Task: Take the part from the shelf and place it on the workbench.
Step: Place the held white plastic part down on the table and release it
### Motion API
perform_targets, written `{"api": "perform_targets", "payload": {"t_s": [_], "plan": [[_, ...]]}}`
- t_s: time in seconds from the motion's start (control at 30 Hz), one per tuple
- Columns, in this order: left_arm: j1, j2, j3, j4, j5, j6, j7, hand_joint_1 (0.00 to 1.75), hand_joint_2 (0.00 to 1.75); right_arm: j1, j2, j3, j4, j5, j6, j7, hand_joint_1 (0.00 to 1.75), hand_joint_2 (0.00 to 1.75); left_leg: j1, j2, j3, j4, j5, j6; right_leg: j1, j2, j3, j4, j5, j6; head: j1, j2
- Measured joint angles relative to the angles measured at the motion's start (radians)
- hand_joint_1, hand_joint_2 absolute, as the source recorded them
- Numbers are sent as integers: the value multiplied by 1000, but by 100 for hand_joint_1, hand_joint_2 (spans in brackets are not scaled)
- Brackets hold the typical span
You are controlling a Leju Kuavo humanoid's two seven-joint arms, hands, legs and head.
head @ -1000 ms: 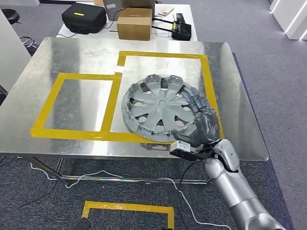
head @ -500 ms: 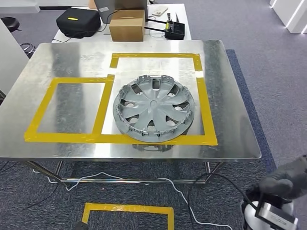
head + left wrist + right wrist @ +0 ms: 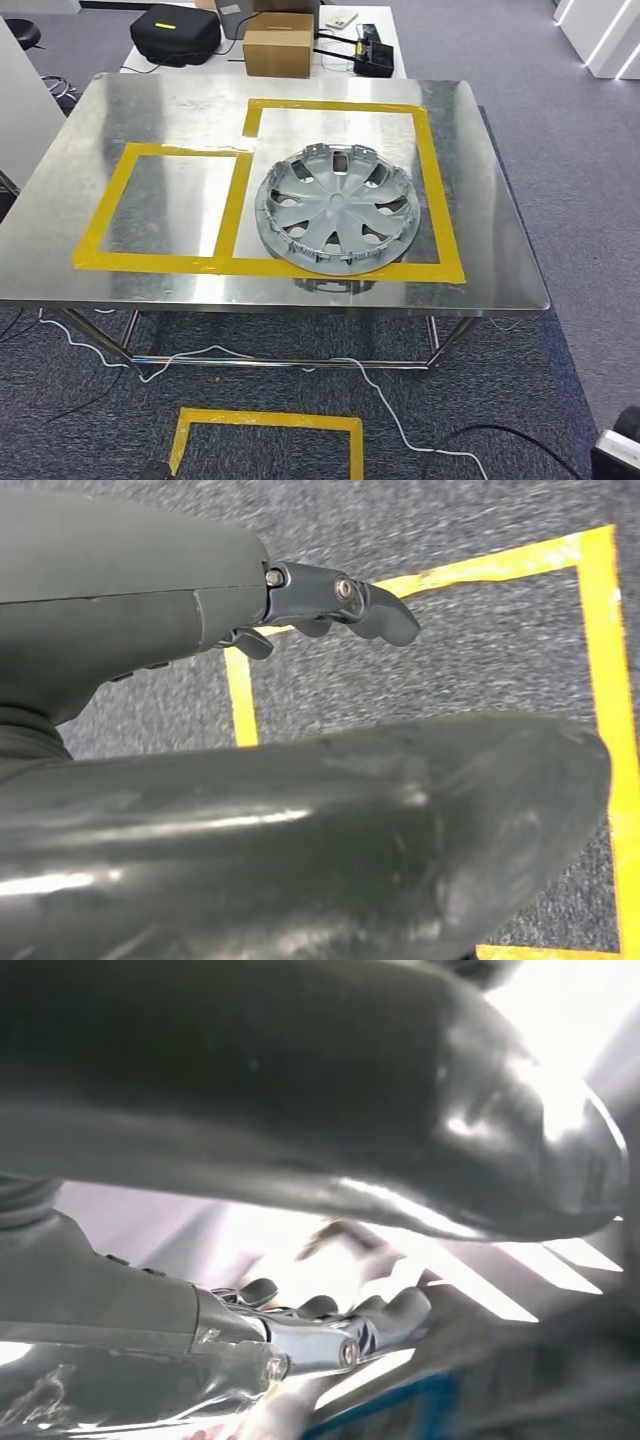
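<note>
The part, a grey wheel cover (image 3: 337,207), lies flat on the steel workbench (image 3: 151,110), inside the larger yellow tape rectangle at its right half. No hand touches it. My right hand (image 3: 226,1330) is off the bench with its fingers stretched out and nothing in them; its wrist (image 3: 619,450) peeks in at the lower right corner of the head view. My left hand (image 3: 151,610) hangs over the carpet, fingers extended and holding nothing.
A smaller yellow tape rectangle (image 3: 162,205) marks the bench's left half. Behind the bench a white table carries a cardboard box (image 3: 277,44) and a black bag (image 3: 175,32). Cables and a yellow tape square (image 3: 268,440) lie on the carpet below.
My right hand has let go of the wheel cover and dropped away to the lower right, below the bench edge. The wheel cover stays on the bench. The camera shifted slightly.
</note>
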Motion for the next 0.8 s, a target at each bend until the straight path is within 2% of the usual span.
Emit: {"api": "perform_targets", "payload": {"t_s": [0.07, 0.1, 0.13, 0.2, 0.23, 0.27, 0.3, 0.37, 0.4, 0.43, 0.47, 0.5, 0.57, 0.6, 0.63, 0.67, 0.73, 0.77, 0.8], "plan": [[1, -3, 12, 0, 4, 0, 0, 0, 0, -51, 11, -158, 151, 110, -19, 8, 0, 0, -1, -1, -11, 1, 15, -9, 2, -1, 108, -145, 31, -6, 2, 0], [1, -4, 18, 0, 4, 0, 0, 0, 0, -80, 12, -233, 238, 177, -46, 21, 0, 0, -1, -1, -13, 1, 22, -14, 3, -1, 141, -198, 35, -11, 2, 0], [0, -5, 23, 0, 5, 0, 0, 0, 0, -109, 10, -304, 329, 245, -82, 45, 0, 0, -1, -1, -13, 0, 30, -21, 6, 0, 157, -227, 32, -17, 3, 0], [1, -6, 32, 0, 5, 0, 1, 0, 0, -151, -6, -438, 533, 390, -154, 140, 0, 0, 1, -2, -14, -7, 44, -33, 10, -1, 148, -234, 42, -31, 6, 0], [4, -5, 37, 0, 6, 0, 2, 0, 0, -167, -17, -496, 636, 460, -177, 204, 0, 0, 2, -2, -18, -4, 37, -39, 9, -3, 141, -235, 50, -40, 6, 0], [7, -5, 42, 0, 8, -1, 5, 0, 0, -178, -30, -546, 737, 530, -192, 277, 0, 0, 2, -2, -26, 9, 13, -44, 7, -5, 132, -236, 61, -48, 5, 0], [10, -5, 46, 0, 9, -3, 8, 0, 0, -187, -43, -586, 830, 594, -198, 348, 0, 0, 2, -2, -40, 44, -29, -48, 5, -7, 121, -238, 73, -55, 3, 0], [12, -5, 53, 0, 9, -8, 15, 0, 0, -199, -63, -648, 991, 703, -188, 482, 0, 0, 2, -1, -76, 163, -132, -54, 5, -8, 96, -237, 95, -62, -1, 0], [12, -5, 57, 0, 9, -11, 18, 0, 0, -204, -69, -673, 1060, 744, -171, 543, 0, 0, 2, -1, -88, 223, -164, -56, 6, -8, 81, -236, 107, -63, -2, 0], [13, -5, 61, 0, 9, -17, 20, 0, 0, -210, -74, -696, 1122, 772, -143, 599, 0, 0, 1, -1, -87, 260, -170, -56, 7, -8, 66, -235, 118, -63, -2, 0], [13, -4, 65, 0, 9, -24, 21, 0, 0, -217, -77, -716, 1176, 790, -105, 652, 0, 0, 1, -1, -70, 266, -157, -55, 8, -7, 51, -235, 129, -62, -2, 0], [13, -2, 68, 0, 9, -34, 22, 0, 0, -224, -80, -737, 1227, 799, -59, 703, 0, 0, 0, -1, -35, 236, -133, -52, 8, -7, 37, -235, 140, -60, -2, 0], [10, 0, 71, 0, 6, -59, 23, 0, 0, -240, -82, -774, 1311, 801, 39, 787, 0, 0, -4, -1, 77, 102, -99, -42, 10, -5, 16, -233, 160, -56, -2, 0], [8, 2, 72, 0, 4, -75, 24, 0, 0, -248, -82, -790, 1347, 796, 93, 823, 0, 0, -6, -1, 129, 31, -99, -37, 11, -4, 9, -231, 170, -52, -2, 0], [5, 3, 73, 0, 1, -94, 25, 0, 0, -255, -82, -807, 1378, 787, 150, 849, 0, 0, -8, -1, 162, -19, -104, -31, 12, -4, 4, -230, 180, -48, -2, 0], [4, 4, 74, 0, -1, -114, 28, 0, 0, -262, -82, -823, 1407, 777, 204, 869, 0, 0, -11, -1, 178, -47, -107, -26, 12, -4, 0, -231, 190, -43, -2, 0], [5, 4, 76, 0, -3, -146, 35, 0, 0, -272, -82, -851, 1453, 757, 279, 879, 0, 0, -12, 2, 168, -55, -95, -13, 9, -3, -4, -234, 202, -32, -2, 0], [6, 4, 77, 0, -3, -156, 40, 0, 0, -276, -80, -863, 1471, 749, 295, 876, 0, 0, -11, 5, 161, -56, -85, -5, 7, -3, -11, -222, 185, -27, -1, 0], [7, 3, 78, 0, -3, -163, 43, 0, 0, -279, -79, -872, 1487, 743, 305, 872, 0, 0, -10, 7, 151, -57, -73, 1, 6, -2, -23, -191, 149, -22, 1, 0]]}}
